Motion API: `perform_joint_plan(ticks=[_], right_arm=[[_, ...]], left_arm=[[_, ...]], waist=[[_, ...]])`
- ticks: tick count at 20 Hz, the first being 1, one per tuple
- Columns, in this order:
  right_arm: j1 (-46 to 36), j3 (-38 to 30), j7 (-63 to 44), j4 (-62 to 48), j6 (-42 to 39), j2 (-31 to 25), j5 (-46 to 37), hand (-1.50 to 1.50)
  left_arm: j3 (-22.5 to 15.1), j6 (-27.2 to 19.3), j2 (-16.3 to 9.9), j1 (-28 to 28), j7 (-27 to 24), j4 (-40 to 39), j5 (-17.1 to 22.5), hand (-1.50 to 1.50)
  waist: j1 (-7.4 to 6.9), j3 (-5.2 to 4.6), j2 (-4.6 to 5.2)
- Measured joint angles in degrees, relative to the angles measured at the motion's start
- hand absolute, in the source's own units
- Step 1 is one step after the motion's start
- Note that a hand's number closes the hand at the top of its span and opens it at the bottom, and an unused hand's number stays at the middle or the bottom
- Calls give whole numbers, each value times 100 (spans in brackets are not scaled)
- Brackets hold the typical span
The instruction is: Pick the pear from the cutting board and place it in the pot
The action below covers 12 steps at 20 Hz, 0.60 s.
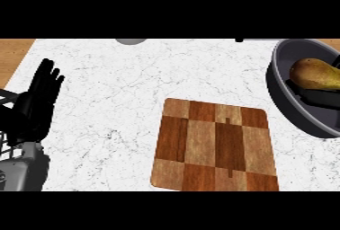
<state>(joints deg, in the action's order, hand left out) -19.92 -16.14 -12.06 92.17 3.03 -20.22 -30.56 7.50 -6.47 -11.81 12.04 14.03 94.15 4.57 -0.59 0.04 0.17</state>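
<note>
The brown-yellow pear (pixel 316 73) is over the grey pot (pixel 287 104) at the right edge, above dark fingers (pixel 320 96) of the right hand whose state cannot be determined. The wooden cutting board (pixel 214 144) is bare. The left hand (pixel 41 95) rests with straight fingers.

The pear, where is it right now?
In the head view the pear is at the right hand, over the pot at the right edge, beyond the cutting board; whether the fingers grip it cannot be determined.

Bright, even light on the counter (pixel 133 90) (soft shadows, no glare).
</note>
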Motion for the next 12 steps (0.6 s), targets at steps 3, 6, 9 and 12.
perform_joint_plan(ticks=[3,6,9,12], right_arm=[[31,42,241,-431,394,-345,-764,150],[-162,18,521,-1240,876,-582,-1339,150],[-558,-1,842,-2330,1340,-678,-1679,150],[-1017,-61,1257,-3447,1673,-775,-1792,150]], left_arm=[[-46,-1,34,1,-25,15,-26,0],[-52,13,40,53,-32,-51,-28,0],[-53,26,62,80,-72,-102,-25,0],[-78,-19,78,135,0,-71,-77,0]], waist=[[-30,-1,19],[-64,0,33],[-86,3,37],[-88,3,33]])
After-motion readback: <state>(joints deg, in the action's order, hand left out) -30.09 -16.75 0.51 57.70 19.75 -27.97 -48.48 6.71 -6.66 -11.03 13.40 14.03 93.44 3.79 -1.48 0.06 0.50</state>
